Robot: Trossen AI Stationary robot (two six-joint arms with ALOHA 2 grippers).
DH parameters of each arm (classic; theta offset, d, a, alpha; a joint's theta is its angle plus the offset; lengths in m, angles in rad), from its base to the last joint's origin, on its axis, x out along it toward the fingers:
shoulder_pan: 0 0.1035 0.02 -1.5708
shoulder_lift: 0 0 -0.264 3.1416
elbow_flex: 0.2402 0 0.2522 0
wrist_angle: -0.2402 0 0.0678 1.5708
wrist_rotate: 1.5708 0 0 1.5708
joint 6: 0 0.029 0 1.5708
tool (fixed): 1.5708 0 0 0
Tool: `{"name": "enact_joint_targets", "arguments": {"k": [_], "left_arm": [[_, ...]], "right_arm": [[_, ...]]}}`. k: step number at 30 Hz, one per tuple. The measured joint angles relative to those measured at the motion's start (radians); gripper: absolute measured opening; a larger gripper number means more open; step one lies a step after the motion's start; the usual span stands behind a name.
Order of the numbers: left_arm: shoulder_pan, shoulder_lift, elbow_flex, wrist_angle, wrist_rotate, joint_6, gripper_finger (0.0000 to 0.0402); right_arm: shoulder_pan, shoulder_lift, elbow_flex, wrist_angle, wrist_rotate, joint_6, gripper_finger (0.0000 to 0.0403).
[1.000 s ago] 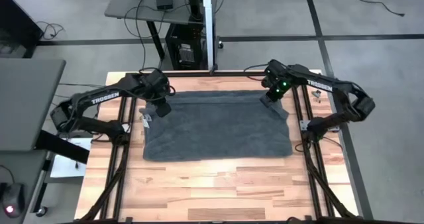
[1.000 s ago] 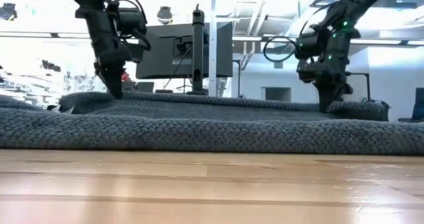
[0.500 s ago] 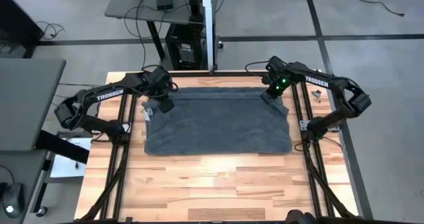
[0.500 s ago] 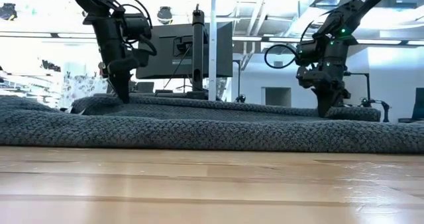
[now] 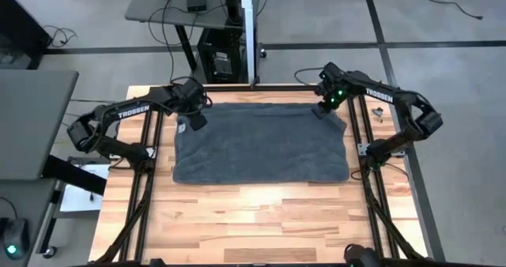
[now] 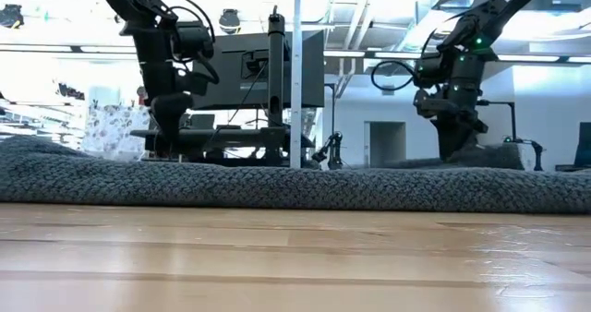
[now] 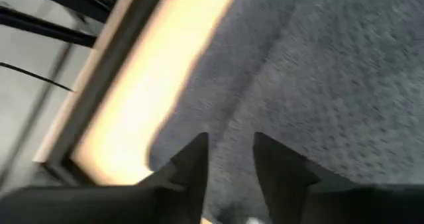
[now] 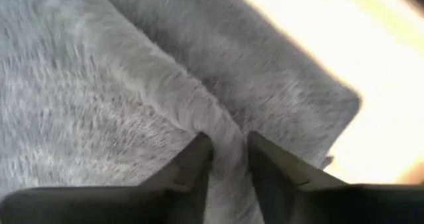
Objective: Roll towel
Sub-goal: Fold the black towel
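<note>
Towel (image 5: 261, 144) flat mid-table (image 5: 237, 219), now pulled farther back. Left gripper (image 5: 192, 122) at its 10 o'clock corner, fingers spread, released. Right gripper (image 5: 324, 109) at 2 o'clock, fingers part-spread around a fold. Rolling not started.

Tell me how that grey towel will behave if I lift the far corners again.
The towel will probably sag between the left gripper and right gripper; it lies limp and ridges between the right fingers. Its thick terry pile likely grips well but drags on the table.
</note>
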Motion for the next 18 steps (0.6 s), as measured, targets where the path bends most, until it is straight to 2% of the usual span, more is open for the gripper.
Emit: {"name": "enact_joint_targets", "arguments": {"k": [3, 9, 14, 18], "left_arm": [[0.0, -0.002, 0.029, -0.037, -0.014, -0.003, 0.0158], [0.003, -0.002, 0.039, -0.088, 0.011, -0.005, 0.0164], [0.062, 0.036, 0.039, -0.087, 0.173, -0.038, 0.0166], [0.139, 0.128, 0.05, -0.089, 0.285, -0.032, 0.0167]], "right_arm": [[-0.027, 0.0, 0.046, -0.021, -0.002, 0.01, 0.0177], [-0.009, 0.0, 0.077, -0.047, -0.019, -0.031, 0.023], [0.041, 0.001, 0.077, -0.031, -0.038, -0.1, 0.0234], [0.093, 0.001, 0.077, -0.012, -0.14, -0.147, 0.0233]]}}
